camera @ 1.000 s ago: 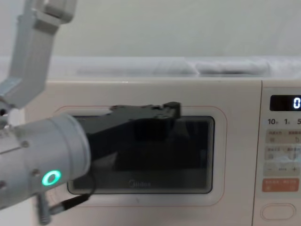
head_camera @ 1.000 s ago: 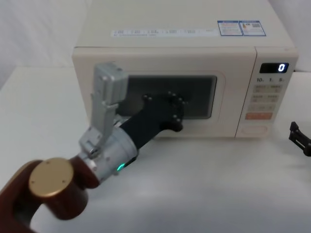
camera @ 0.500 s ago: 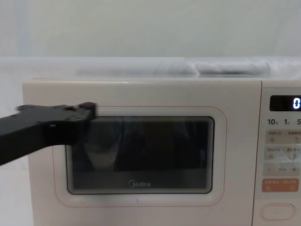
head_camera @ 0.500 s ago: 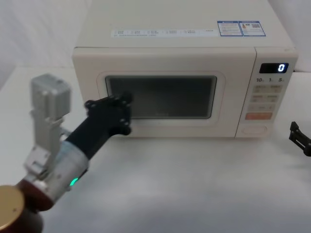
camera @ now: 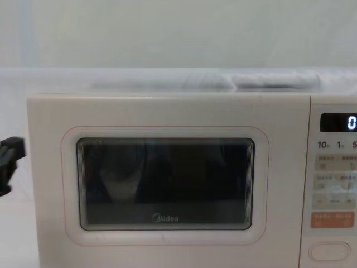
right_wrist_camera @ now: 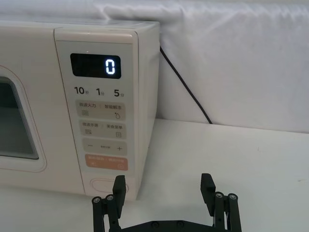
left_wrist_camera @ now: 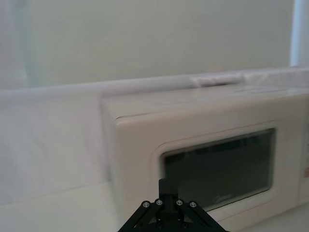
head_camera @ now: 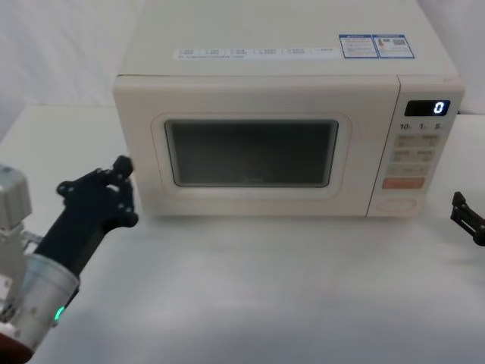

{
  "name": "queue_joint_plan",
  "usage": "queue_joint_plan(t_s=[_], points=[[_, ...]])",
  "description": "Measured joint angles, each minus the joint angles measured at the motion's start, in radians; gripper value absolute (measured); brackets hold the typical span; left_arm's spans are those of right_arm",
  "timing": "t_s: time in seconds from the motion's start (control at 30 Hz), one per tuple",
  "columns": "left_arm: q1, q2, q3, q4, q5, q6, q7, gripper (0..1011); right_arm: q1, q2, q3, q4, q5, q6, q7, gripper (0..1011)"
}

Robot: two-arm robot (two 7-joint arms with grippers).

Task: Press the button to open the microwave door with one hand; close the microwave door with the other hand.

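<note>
1. Sitting flush with the oven's front, the microwave door (head_camera: 250, 155) looks fully shut, its dark window and thin pink outline square to the cream casing with no gap that I can make out along the keypad side.
2. The button (right_wrist_camera: 107, 185), the wide pill-shaped key, lies at the very bottom of the keypad strip (right_wrist_camera: 99, 113), under the orange key (right_wrist_camera: 106, 162); the display (right_wrist_camera: 95, 65) reads 0.
3. The left gripper (head_camera: 121, 182) hangs just off the oven's left front corner, near the door's hinge side and apart from it; whether its fingers are parted or together I cannot tell.
4. The right gripper (right_wrist_camera: 164, 191) waits low over the table (head_camera: 288, 288) to the right of the oven, spread wide and holding nothing, near the button but not touching it.
5. Judging by the closed door and both arms clear of it, the closing step seems done and the task looks complete or nearly so.
6. If another cycle is wanted, the next move calls for the right gripper to travel forward and left to the button and push it squarely, keeping off the orange key just above.
</note>
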Motion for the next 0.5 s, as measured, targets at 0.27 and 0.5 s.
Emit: queue_joint_plan(t_s=[0.27,0.5], points=[[0.039,-0.032,-0.058,0.037,0.005,-0.046,0.015,0,0.000,0.000,0.000,0.000,0.000,0.000,0.000,1002],[0.053,-0.063,-0.087,0.072,0.007,-0.064,0.023,0,0.000,0.000,0.000,0.000,0.000,0.000,0.000,1002]])
